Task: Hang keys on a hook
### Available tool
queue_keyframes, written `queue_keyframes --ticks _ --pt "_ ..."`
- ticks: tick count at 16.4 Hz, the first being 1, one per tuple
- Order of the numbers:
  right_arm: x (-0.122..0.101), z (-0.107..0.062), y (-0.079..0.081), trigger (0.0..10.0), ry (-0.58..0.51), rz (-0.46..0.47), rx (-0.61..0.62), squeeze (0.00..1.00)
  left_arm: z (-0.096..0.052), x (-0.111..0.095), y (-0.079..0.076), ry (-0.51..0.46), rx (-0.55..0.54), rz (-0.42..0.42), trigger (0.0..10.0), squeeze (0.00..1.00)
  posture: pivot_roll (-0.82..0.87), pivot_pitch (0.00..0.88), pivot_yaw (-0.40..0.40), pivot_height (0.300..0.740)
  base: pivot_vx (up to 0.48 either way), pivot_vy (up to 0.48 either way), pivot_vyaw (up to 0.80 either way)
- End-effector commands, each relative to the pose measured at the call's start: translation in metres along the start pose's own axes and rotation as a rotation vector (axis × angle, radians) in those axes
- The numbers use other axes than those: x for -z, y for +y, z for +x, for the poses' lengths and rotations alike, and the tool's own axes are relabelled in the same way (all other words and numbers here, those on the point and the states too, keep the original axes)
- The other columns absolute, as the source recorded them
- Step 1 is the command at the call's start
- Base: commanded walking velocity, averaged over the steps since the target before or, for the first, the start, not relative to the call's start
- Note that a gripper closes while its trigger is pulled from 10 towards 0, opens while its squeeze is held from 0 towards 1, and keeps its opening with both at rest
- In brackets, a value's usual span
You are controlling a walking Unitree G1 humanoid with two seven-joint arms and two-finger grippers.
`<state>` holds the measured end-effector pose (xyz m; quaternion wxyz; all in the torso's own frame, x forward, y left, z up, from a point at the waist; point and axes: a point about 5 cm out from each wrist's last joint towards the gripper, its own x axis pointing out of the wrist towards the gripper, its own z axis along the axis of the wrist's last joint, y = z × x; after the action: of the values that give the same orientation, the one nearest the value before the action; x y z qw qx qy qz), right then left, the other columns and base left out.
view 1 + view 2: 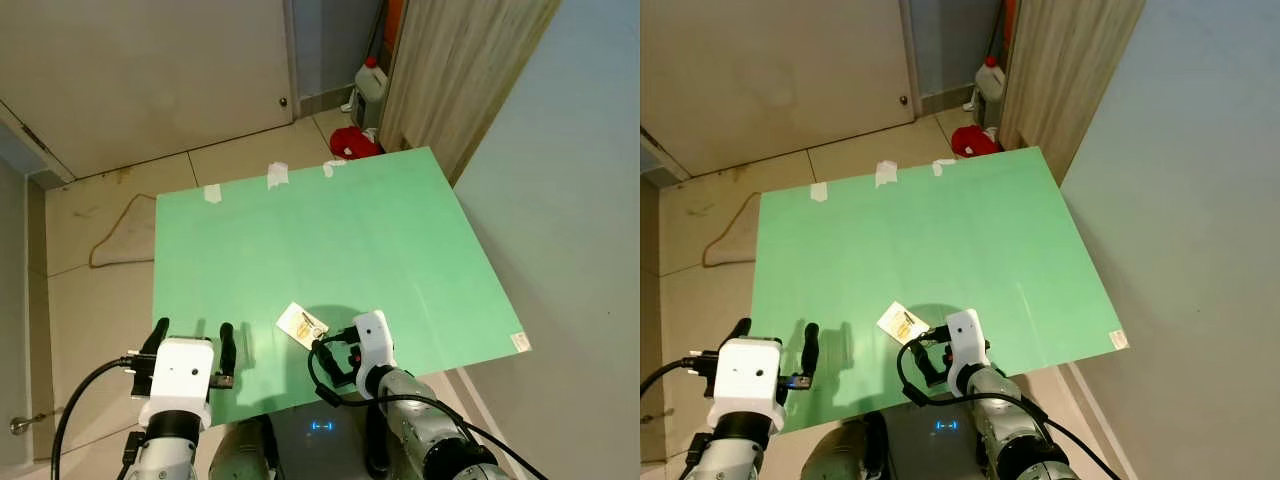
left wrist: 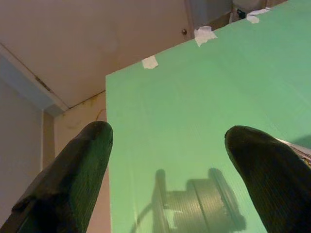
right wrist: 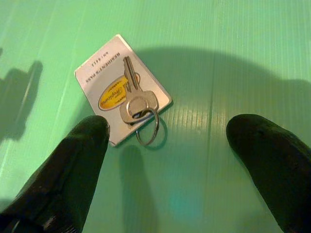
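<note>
A green table [image 1: 330,230] takes up the middle of the scene, its far edge fixed with three pieces of white tape [image 1: 277,175]. The keys [image 3: 135,104] lie flat near the table's near edge, a little left of centre: a silver key on a ring [image 3: 148,127], resting on top of a white card [image 3: 95,73] with a yellow oval label (the print on the card is too small to read). The right gripper [image 3: 167,145] hangs just above the table directly over the near side of the keys, its two black fingers [image 3: 73,165] spread wide apart with nothing between them; one fingertip sits just beside the near corner of the card, and whether it touches cannot be told. The left gripper [image 1: 190,340] hovers over the near-left part of the table, well apart from the keys, its fingers [image 2: 73,165] also spread wide and holding nothing. Beyond the table is a tiled floor [image 1: 100,290] with a tan cord [image 1: 115,230] looping on it at the far left, a pale door [image 1: 150,70] behind, and a white jug [image 1: 371,85] and a red object [image 1: 352,142] on the floor at the far right, next to a wood-grain panel [image 1: 450,70].
</note>
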<state>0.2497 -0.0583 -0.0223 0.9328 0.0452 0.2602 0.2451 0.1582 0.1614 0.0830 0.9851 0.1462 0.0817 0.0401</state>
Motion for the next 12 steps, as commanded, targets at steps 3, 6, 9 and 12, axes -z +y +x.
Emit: queue_keyframes --ticks 3,6,9,12 --pt "-0.001 0.002 0.007 10.0 -0.001 0.028 -0.015 0.0 -0.013 0.032 -0.007 0.073 0.029 0.065 10.0 0.0 0.07 0.278 -0.002 0.74 0.0 0.0 0.0" --pt "-0.008 0.003 0.001 10.0 -0.028 0.011 -0.007 0.0 -0.025 0.061 -0.019 0.076 0.077 0.143 10.0 0.0 0.06 0.277 -0.021 0.74 0.0 0.0 0.0" --pt "-0.016 0.003 -0.006 10.0 -0.056 0.003 -0.005 0.0 -0.019 0.071 -0.039 0.07 0.138 0.105 10.0 0.0 0.02 0.281 -0.05 0.74 0.0 0.0 0.0" --pt "-0.018 0.002 -0.006 10.0 -0.057 0.019 -0.022 0.0 -0.015 0.074 -0.052 0.048 0.156 0.069 10.0 0.0 0.0 0.282 -0.063 0.74 0.0 0.0 0.0"
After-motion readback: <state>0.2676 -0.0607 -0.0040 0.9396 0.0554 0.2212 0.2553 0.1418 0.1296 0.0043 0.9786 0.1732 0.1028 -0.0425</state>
